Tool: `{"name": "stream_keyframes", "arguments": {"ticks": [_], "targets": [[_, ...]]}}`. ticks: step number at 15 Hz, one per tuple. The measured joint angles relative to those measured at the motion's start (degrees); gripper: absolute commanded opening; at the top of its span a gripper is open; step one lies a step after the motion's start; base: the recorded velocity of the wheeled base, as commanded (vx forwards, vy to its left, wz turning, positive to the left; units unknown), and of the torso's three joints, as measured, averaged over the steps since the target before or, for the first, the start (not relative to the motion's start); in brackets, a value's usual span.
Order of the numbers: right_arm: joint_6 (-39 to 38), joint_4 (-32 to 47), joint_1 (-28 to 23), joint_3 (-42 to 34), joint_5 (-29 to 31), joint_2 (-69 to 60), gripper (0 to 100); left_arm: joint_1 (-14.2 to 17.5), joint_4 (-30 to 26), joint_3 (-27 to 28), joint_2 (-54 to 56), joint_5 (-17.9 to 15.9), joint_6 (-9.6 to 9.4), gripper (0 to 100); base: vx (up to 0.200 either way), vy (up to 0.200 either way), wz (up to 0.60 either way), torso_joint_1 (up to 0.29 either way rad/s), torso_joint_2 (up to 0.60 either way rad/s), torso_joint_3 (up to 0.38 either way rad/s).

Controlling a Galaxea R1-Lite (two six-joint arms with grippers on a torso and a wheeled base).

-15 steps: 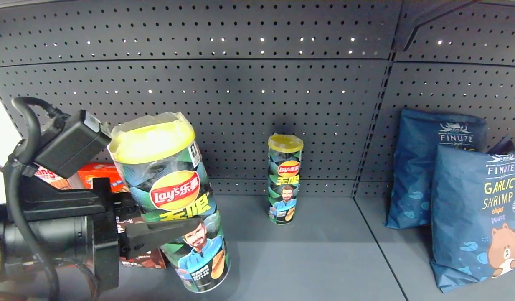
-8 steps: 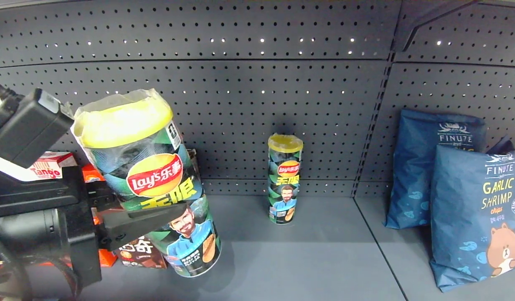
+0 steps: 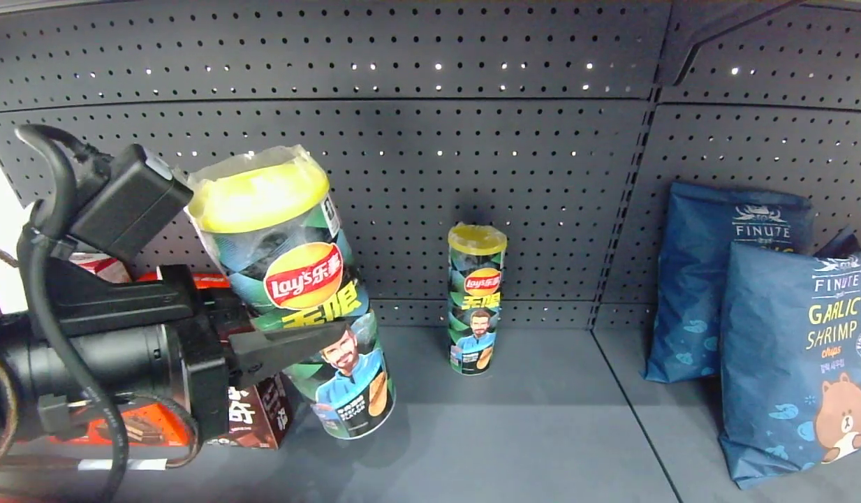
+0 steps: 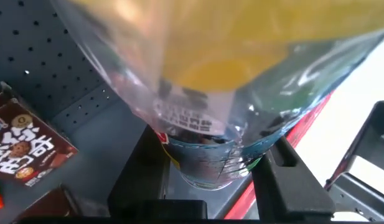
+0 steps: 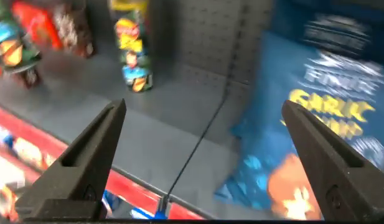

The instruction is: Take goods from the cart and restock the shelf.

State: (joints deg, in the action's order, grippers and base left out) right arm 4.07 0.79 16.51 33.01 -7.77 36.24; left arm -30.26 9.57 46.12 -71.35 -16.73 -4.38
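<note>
Head view: chip can moves deeper onto the shelf

Left jaws clamp the tilted chip can, now farther in than a second ago, left of the standing can; set-down looks close. Right jaws hang open, empty. Count: two cans, two blue bags; the boxes at left are partly hidden, number unclear.

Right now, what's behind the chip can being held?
Behind the held chip can: the perforated back panel, and a brown box at its left. Whatever sits directly behind it is covered.
</note>
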Motion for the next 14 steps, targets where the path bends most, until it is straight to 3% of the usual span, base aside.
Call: {"name": "stream_keyframes", "arguments": {"ticks": [8, 14], "targets": [[4.29, -21.07, 10.56, 1.33, -0.85, 23.3, 100, 0.39, 5.71, -0.48, -4.89, -2.05, 0.72, 0, 0.0, 0.0, 0.0, 0.0, 0.0, 0.0], [4.4, -26.4, 14.3, 8.74, -7.17, 39.69, 100, 0.46, 5.8, -3.34, -5.11, -1.99, 0.74, 0, 0.0, 0.0, 0.0, 0.0, 0.0, 0.0]]}}
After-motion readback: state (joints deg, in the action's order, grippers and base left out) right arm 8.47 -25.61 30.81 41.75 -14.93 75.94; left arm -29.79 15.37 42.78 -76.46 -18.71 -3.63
